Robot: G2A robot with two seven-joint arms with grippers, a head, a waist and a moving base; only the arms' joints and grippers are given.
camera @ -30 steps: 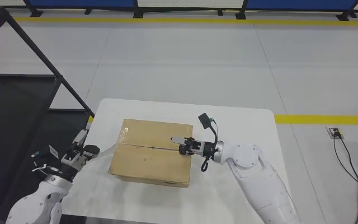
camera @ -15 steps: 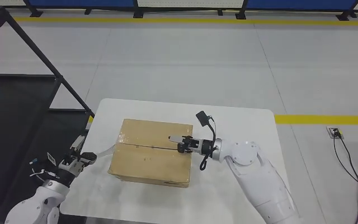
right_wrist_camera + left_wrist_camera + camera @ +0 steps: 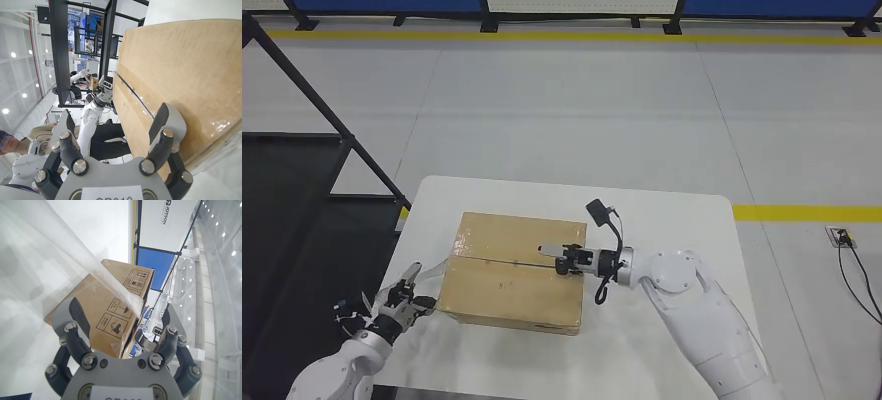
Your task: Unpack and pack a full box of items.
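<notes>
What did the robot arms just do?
The left gripper moved down beside the end of the box. The right gripper slid a little farther across the box top along its seam. Both are open, holding nothing. The box stayed put.

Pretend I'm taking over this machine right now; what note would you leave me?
Left gripper: open, empty, just off the end of the cardboard box.
Right gripper: open, empty, over the box's top by the centre seam, one finger close to the lid.
Box: on the white table, flaps shut.
Done: a clear tape strip is peeled loose from the box's end; it is not between the left fingers.
Left: probably free the seam, open the flaps, unpack the items, pack them back.
</notes>
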